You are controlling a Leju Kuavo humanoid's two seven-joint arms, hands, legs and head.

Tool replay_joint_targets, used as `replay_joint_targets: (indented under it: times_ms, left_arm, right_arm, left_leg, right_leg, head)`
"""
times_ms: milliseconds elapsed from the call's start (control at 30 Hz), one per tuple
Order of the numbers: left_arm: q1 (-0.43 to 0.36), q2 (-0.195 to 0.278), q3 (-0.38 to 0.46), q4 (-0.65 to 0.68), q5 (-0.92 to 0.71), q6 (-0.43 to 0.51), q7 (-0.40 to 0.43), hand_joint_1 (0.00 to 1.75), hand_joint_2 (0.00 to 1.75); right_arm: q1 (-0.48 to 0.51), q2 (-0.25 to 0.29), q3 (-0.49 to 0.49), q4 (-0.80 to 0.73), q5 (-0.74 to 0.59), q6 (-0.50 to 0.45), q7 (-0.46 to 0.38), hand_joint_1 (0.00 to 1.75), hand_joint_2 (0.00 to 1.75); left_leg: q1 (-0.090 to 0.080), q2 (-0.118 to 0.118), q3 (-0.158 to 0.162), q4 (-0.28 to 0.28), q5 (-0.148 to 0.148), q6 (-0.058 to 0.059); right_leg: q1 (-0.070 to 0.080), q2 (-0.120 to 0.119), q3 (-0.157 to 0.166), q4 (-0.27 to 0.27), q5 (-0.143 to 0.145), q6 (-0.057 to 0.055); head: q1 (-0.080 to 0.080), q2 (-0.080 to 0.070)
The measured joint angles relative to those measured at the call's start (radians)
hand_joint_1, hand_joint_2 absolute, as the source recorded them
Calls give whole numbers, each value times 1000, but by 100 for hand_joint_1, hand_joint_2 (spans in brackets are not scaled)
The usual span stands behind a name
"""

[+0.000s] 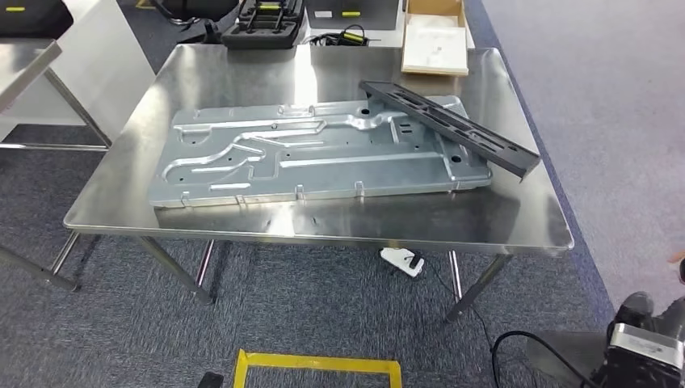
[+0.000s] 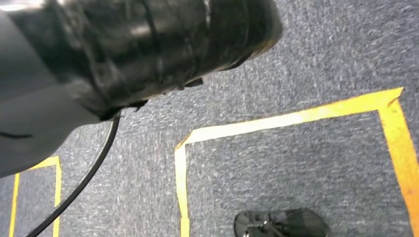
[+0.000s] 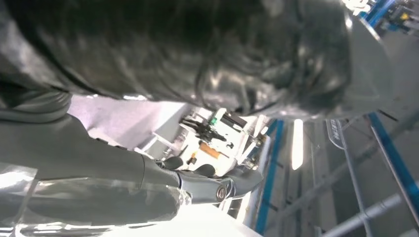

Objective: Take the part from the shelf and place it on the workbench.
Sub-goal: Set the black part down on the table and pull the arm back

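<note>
A long black part [image 1: 452, 125] lies at an angle across the right end of a large silver stamped panel [image 1: 307, 158] on the steel workbench [image 1: 323, 222]. No hand touches either one. My right arm [image 1: 646, 346] hangs low at the bottom right, off the bench's front right corner. In the right wrist view my right hand [image 3: 207, 182] shows its grey thumb and darker fingers stretched out, with nothing between them. The left wrist view looks down at the carpet, where a smooth grey piece of my left hand [image 2: 29, 123] shows and its fingers are hidden.
A cardboard box [image 1: 436, 36] sits on the bench's far edge, and black cases [image 1: 262, 24] stand behind it. A second steel table [image 1: 24, 56] stands at the left. Yellow floor tape [image 1: 315, 368] marks a square before the bench. A white power strip [image 1: 401, 260] and a cable lie underneath.
</note>
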Motion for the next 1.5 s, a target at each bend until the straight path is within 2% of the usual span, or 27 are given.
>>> replay_joint_targets:
  times_ms: [67,167,200,233,267,333,400,467,533,567,633,700,733,767,833,867,933,967,1033,1100,1200,1233,1300,1367,1433,1467,1500]
  left_arm:
    - [1,0,2,0,6,1,3,0,0]
    - [1,-5,8,0,16,4,12,0,0]
    - [1,-7,10,0,21,5,16,0,0]
    - [1,-8,11,0,27,7,20,0,0]
    - [2,-10,14,0,33,8,24,0,0]
    - [1,-13,18,0,45,11,29,0,0]
    - [-1,-16,23,0,57,13,33,0,0]
    - [-3,-20,28,0,72,15,39,0,0]
    - [-2,-27,36,0,89,17,50,0,0]
    - [-2,-30,39,0,96,16,55,0,0]
    - [-2,-35,43,0,106,5,63,0,0]
    - [-2,-33,44,0,113,-10,68,0,0]
    - [-2,-32,44,0,116,-16,70,0,0]
    - [0,-32,44,0,117,-20,72,0,0]
    - [0,-31,45,0,117,-26,75,0,0]
    - [1,-31,45,0,116,-28,76,0,0]
    - [1,-30,45,0,113,-31,77,0,0]
    - [0,-29,45,0,112,-32,78,0,0]
    - [0,-27,45,0,106,-34,81,0,0]
    - [1,-24,45,1,98,-36,84,0,0]
    - [3,-23,45,1,93,-37,87,0,0]
    - [3,-23,45,1,93,-38,87,0,0]
    - [3,-23,45,1,93,-38,87,0,0]
    - [2,-22,45,1,91,-38,88,0,0]
    - [-2,-21,44,1,84,-39,88,0,0]
    - [-4,-21,44,1,78,-40,88,0,0]
    - [-6,-20,43,1,73,-43,89,0,0]
  right_arm:
    - [9,17,-4,4,-11,-1,2,0,0]
    - [27,59,-25,27,-40,-1,-19,0,0]
    - [36,76,-32,44,-54,-1,-43,0,0]
    - [44,94,-38,66,-76,-1,-77,0,0]
    - [53,114,-46,94,-106,-1,-116,0,0]
    - [66,158,-63,160,-157,-2,-187,0,0]
    - [68,200,-83,242,-170,-2,-231,0,0]
    - [46,243,-111,357,-181,-2,-260,0,0]
    - [-11,279,-149,528,-242,-1,-301,0,0]
    - [-52,291,-171,641,-291,1,-329,0,0]
    - [-140,304,-215,895,-398,14,-362,0,0]
    - [-206,310,-251,1112,-466,32,-347,0,0]
    - [-230,313,-264,1201,-480,39,-332,0,0]
    - [-253,317,-276,1286,-484,43,-316,0,0]
    - [-290,327,-296,1432,-487,53,-270,0,0]
    - [-304,331,-303,1491,-487,59,-239,0,0]
    - [-329,338,-313,1586,-486,76,-179,0,0]
    - [-340,341,-320,1629,-487,88,-151,0,0]
    - [-353,348,-333,1702,-494,131,-100,0,0]
    - [-360,352,-345,1757,-506,199,-54,0,0]
    - [-371,356,-355,1813,-508,271,-22,0,0]
    - [-374,357,-357,1828,-507,278,-19,0,0]
    - [-377,359,-361,1852,-507,283,-15,0,0]
    - [-380,359,-365,1871,-508,295,-10,0,0]
    - [-384,359,-368,1888,-507,326,4,0,0]
    - [-386,359,-370,1897,-503,343,15,0,0]
    - [-388,360,-371,1906,-499,355,26,0,0]
  left_leg:
    - [5,-1,-15,23,-30,-14]
    - [12,-1,-53,167,-178,-30]
    - [15,-1,-59,221,-209,-33]
    - [17,-1,-54,258,-214,-34]
    - [18,-1,-36,266,-196,-34]
    - [18,-2,49,192,-145,-28]
    - [14,-5,164,43,-155,-19]
    - [8,-7,219,-46,-178,-7]
    - [7,-3,209,-58,-160,7]
    - [8,1,200,-61,-146,16]
    - [6,10,172,-66,-117,34]
    - [0,12,136,-64,-89,45]
    - [-3,12,117,-62,-75,45]
    - [-4,11,97,-59,-62,44]
    - [-5,11,57,-47,-40,38]
    - [-6,11,38,-36,-33,34]
    - [-7,12,13,-13,-23,25]
    - [-7,12,7,-6,-17,19]
    - [-4,11,1,0,-8,6]
    - [1,6,-16,32,-50,-7]
    - [12,2,-60,192,-192,-26]
    - [15,2,-66,244,-211,-30]
    - [20,2,-38,274,-180,-34]
    - [24,1,55,182,-134,-33]
    - [22,0,172,26,-152,-25]
    - [18,-2,208,-28,-169,-19]
    - [14,-3,221,-57,-179,-11]
  right_leg:
    - [0,-2,-17,-2,18,-19]
    - [2,-4,-58,-3,54,-35]
    - [4,-5,-75,-2,66,-37]
    - [6,-5,-92,-2,79,-37]
    - [7,-5,-110,-1,93,-36]
    - [8,-5,-144,0,121,-32]
    - [10,-4,-166,0,145,-24]
    - [10,-4,-169,-8,169,-13]
    - [8,-3,-170,-19,185,-3]
    - [8,-4,-175,-13,170,1]
    - [6,-5,-200,57,81,4]
    - [5,-6,-228,184,-9,5]
    - [5,-6,-233,237,-19,5]
    - [6,-6,-224,266,-3,6]
    - [7,-6,-159,226,53,5]
    - [7,-6,-102,161,56,3]
    - [11,-6,-7,28,18,-2]
    - [14,-5,16,-9,-1,-6]
    - [16,-7,11,-22,3,-18]
    - [14,-11,-7,-25,23,-33]
    - [15,-12,-48,-25,58,-45]
    - [16,-12,-64,-24,70,-44]
    - [16,-13,-97,-23,95,-41]
    - [16,-13,-126,-22,120,-34]
    - [17,-12,-143,-19,140,-24]
    - [16,-13,-146,-20,150,-18]
    - [15,-14,-148,-21,158,-11]
  head:
    - [-1,0]
    - [-6,0]
    - [-6,0]
    - [-6,0]
    - [-6,0]
    - [-6,0]
    - [-6,0]
    - [-7,0]
    - [-9,0]
    - [-9,0]
    - [-4,0]
    - [-2,0]
    - [-1,0]
    - [-1,0]
    - [-1,0]
    - [-1,0]
    - [-2,0]
    - [-2,0]
    - [-1,0]
    - [-1,0]
    - [-4,0]
    - [-4,0]
    - [-4,0]
    - [-5,0]
    - [-4,0]
    - [-4,0]
    - [-4,0]
